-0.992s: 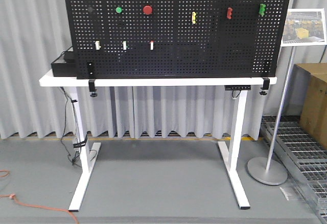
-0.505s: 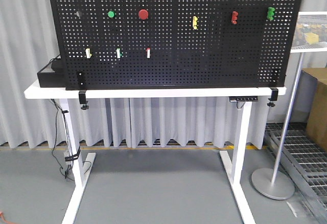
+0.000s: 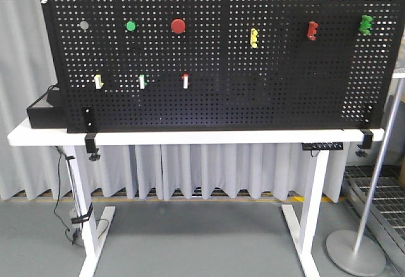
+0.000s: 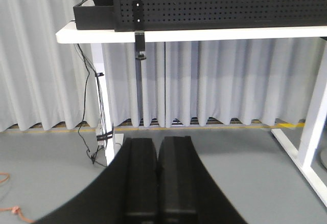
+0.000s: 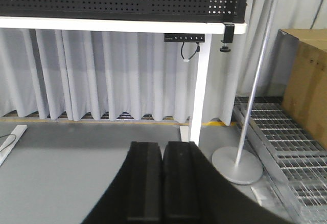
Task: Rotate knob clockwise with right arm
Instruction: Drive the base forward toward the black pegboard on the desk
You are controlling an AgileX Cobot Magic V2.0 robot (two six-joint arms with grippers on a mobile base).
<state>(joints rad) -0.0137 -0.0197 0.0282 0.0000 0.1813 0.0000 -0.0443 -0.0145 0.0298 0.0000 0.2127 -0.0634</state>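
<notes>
Right gripper (image 5: 162, 150) clenched empty, well below the table (image 5: 102, 23) edge; open floor (image 5: 66, 152) ahead.

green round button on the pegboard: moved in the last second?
No. The green round button sits left of the lower red round push-button as before. The whole black pegboard shifted in frame, so the camera moved.

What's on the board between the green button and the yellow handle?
One red button sits there, nearer the green button than the yellow handle; front view shows it.
</notes>
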